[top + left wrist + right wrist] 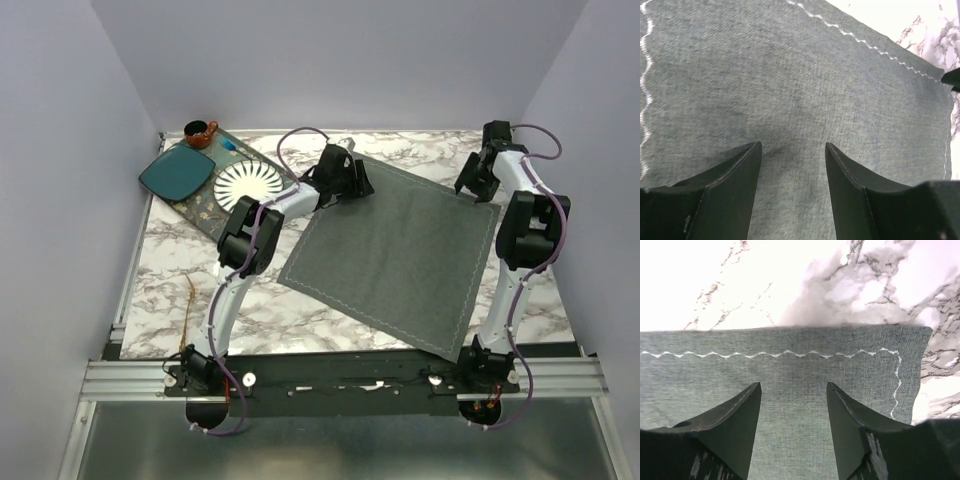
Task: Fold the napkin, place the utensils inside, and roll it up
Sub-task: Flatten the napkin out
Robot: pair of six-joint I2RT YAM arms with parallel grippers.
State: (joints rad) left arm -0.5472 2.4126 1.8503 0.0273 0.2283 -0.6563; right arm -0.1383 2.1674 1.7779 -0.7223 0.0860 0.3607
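The utensils (188,310) lie on the marble table (310,322) at the far left, close beside the napkin (400,250). My left gripper (792,150) sits over the napkin's far corner, fingers spread wide with only cloth below them, gripping nothing. The napkin lies flat and unfolded, turned like a diamond, mid-table. My right gripper (794,390) is just as wide open over its right corner, also empty.
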